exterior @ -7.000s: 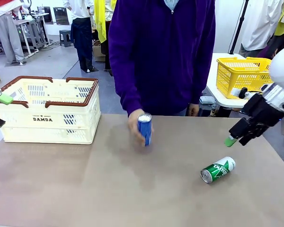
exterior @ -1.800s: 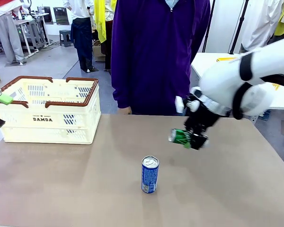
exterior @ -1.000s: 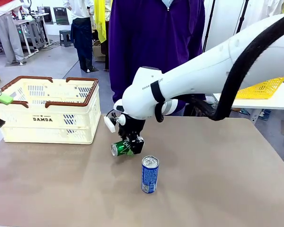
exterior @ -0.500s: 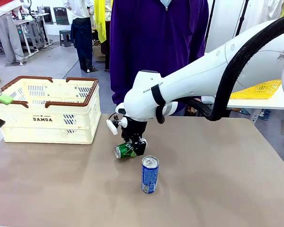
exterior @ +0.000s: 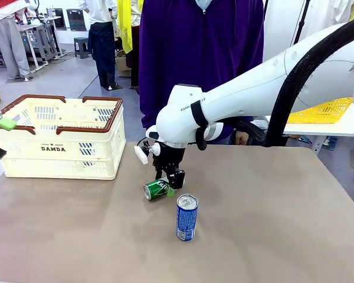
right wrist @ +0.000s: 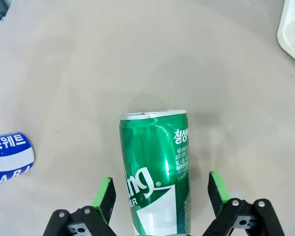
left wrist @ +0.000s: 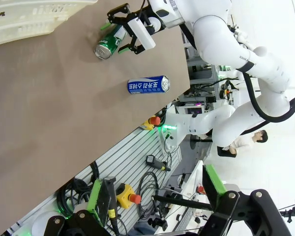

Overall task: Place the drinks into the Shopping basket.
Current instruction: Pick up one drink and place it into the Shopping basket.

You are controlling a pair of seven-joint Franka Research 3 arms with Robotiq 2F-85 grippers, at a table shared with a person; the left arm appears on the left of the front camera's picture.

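Observation:
The green can (exterior: 157, 188) lies on its side on the brown table, right of the cream Shopping basket (exterior: 59, 147). My right gripper (exterior: 168, 181) hangs just over it, and in the right wrist view the green can (right wrist: 155, 172) sits between the spread pads (right wrist: 104, 196) with a gap on each side, so my right gripper (right wrist: 160, 191) is open. The blue can (exterior: 187, 217) stands upright just in front of the green one. At the far left my left gripper (left wrist: 152, 189) is open and holds nothing. From there the green can (left wrist: 108, 43) and blue can (left wrist: 147, 85) show far off.
A person in a purple top (exterior: 200, 59) stands at the table's far edge behind my right arm. A yellow mesh basket (exterior: 321, 111) sits on a white side table at the right. Bare tabletop stretches across the front and right.
My right gripper has carried the green can well to the left, lowered it onto the table and let go of it. The person has set down the blue can, and my left arm has not moved.

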